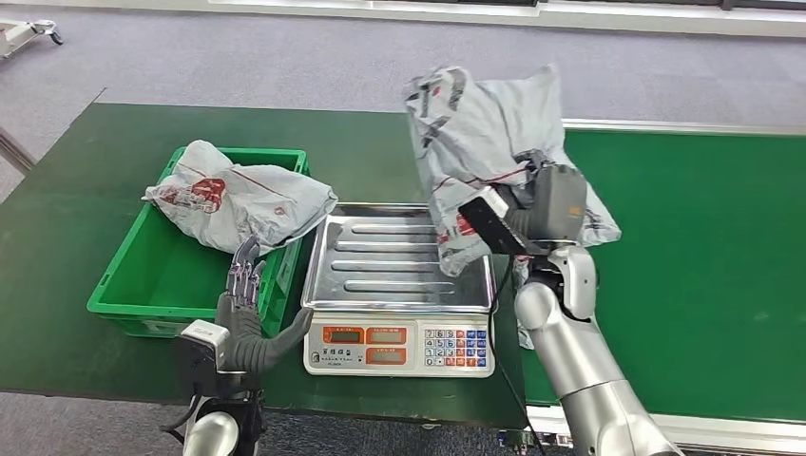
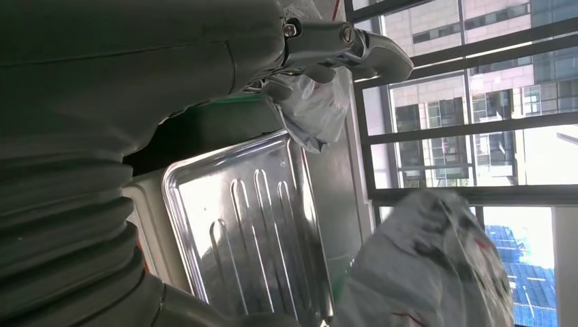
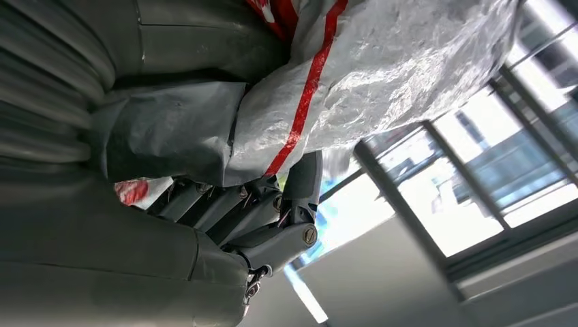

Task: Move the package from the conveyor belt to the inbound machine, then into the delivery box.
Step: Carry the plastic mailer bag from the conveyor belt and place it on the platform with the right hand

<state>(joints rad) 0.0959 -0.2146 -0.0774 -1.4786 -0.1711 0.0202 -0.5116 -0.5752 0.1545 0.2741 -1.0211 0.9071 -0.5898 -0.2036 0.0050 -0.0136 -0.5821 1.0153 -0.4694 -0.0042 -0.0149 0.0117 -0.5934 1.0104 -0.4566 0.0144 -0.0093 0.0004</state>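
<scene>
Your right hand (image 1: 513,204) is up above the right side of the scale (image 1: 399,290), gripping the package (image 1: 485,133), a crumpled grey mailer bag with red markings. The bag hangs in the air over the far right corner of the steel pan (image 1: 394,261), and its lower folds droop toward the pan's right edge; you can't tell from the head view whether they touch it. In the right wrist view the fingers (image 3: 272,218) are curled under the package (image 3: 382,75), so that grasp is firm.

Room to move: the pan is bare, and the green conveyor belt (image 1: 703,266) stretches open to the right. To the left, the scale sits just beside the green delivery box (image 1: 152,271), almost wall to wall.

Your left hand (image 1: 249,318) stands at the near edge of the table (image 1: 76,204), fingers straight up and thumb spread toward the scale, holding nothing, right at the box's near right corner.

Hard to read: your right wrist camera block covers the middle of the package, and the bag hides only the fingers of the hand. The scale's displays are too small to read.

In the box, a second grey bag (image 1: 238,195) lies across the far right corner, riding up over the rim toward the scale.
</scene>
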